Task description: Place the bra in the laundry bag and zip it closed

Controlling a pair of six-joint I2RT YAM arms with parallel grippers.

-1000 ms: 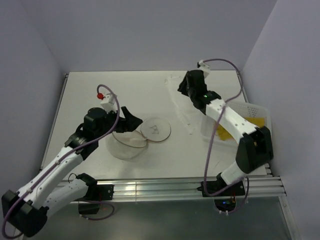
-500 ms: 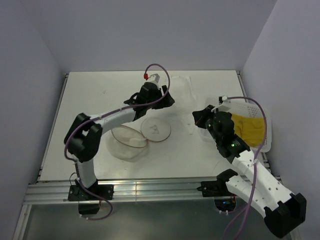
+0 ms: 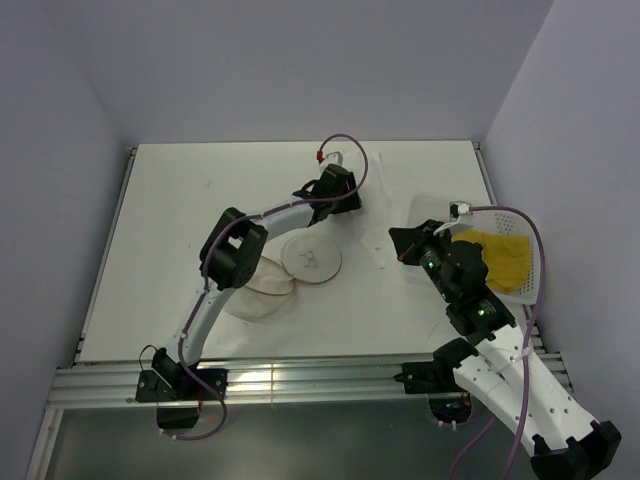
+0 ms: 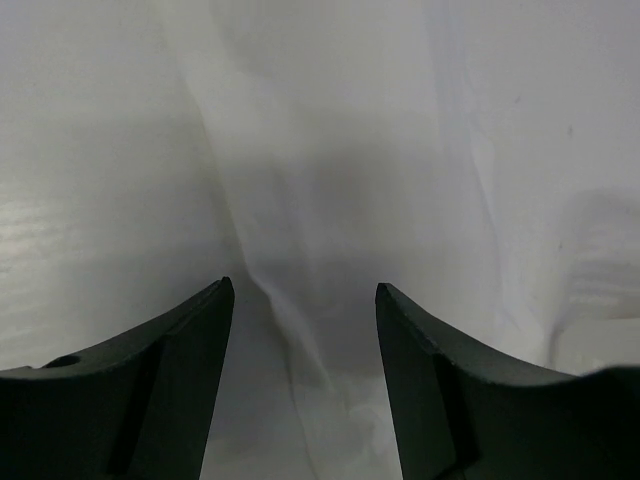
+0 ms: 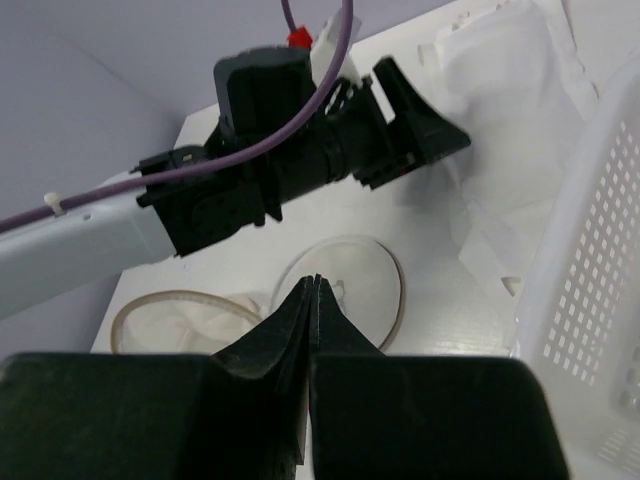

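Hovering spread over sheer white mesh fabric [image 4: 330,150], the left fingers [image 4: 180,380] risk pinching one slippery layer and dragging it. The right fingers [image 5: 285,335], pressed together empty, sit beside the white perforated basket [image 3: 532,238] holding the mustard-yellow fabric bra [image 3: 497,257].

Left arm [image 3: 197,318] and right arm [image 3: 510,370]: white link shells, black joint housings, a purple cable [image 3: 342,137] looped along each, red-tipped connector [image 3: 320,155] by the left wrist, green LEDs [image 3: 477,309] lit on the right arm; left hand [image 4: 305,320] and right hand [image 5: 313,285] both have matte black tapered fingers [image 4: 150,390].
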